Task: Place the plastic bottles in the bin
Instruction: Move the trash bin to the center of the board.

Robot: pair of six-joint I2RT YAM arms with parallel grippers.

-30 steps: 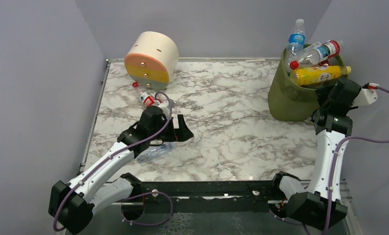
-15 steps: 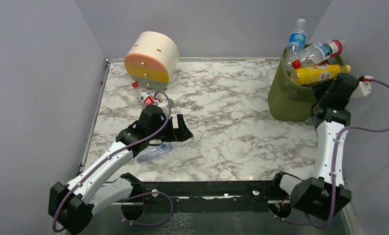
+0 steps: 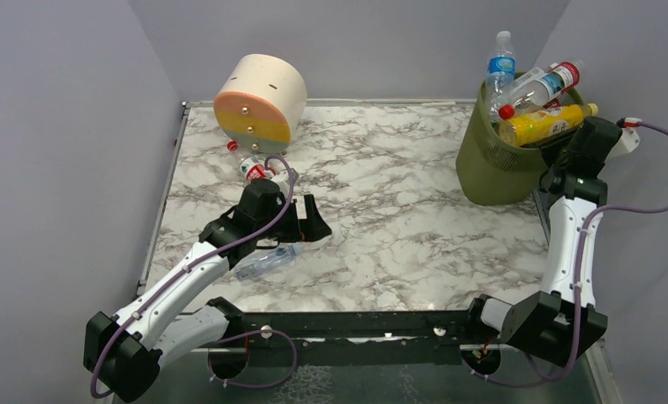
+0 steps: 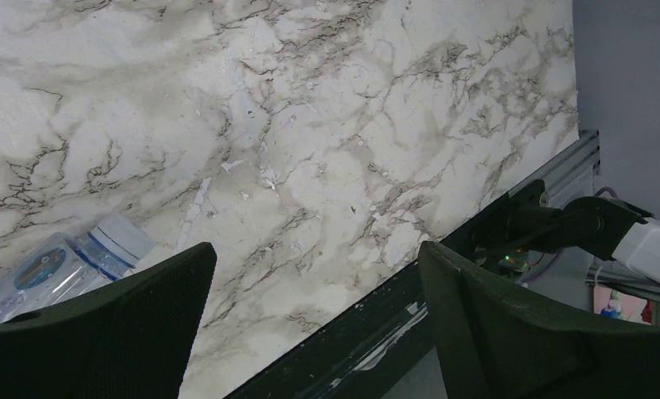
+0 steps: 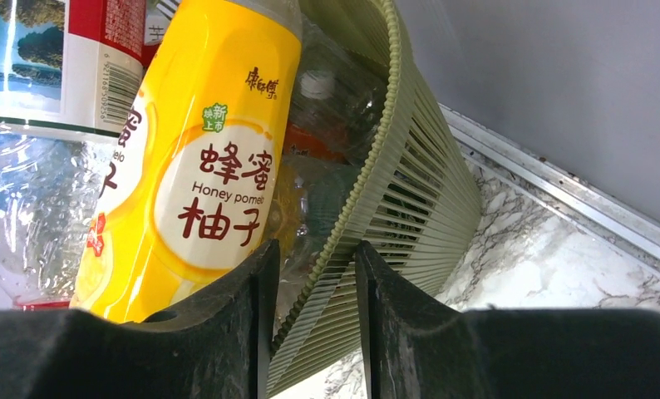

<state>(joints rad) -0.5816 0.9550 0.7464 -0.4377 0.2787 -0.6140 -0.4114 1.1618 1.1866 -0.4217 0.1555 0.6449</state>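
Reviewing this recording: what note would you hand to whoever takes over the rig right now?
Left gripper: open, above the table beside the clear bottle, holding nothing.
Right gripper: shut on the rim of the bin.
Done: bin piled with bottles above its rim, yellow bottle on top.
To do: that clear bottle and a red-labelled bottle near the round drawer box, both lying on the table.

Marble-pattern counter (image 3: pixel 398 210), white with grey veining; metal edging (image 3: pixel 381 102) along back and left sides. Plain pale grey back wall (image 3: pixel 356 42), left wall (image 3: pixel 53 168), right wall (image 3: pixel 633 50). Black rail (image 3: pixel 356 324) along near edge. Lighting even, diffuse.
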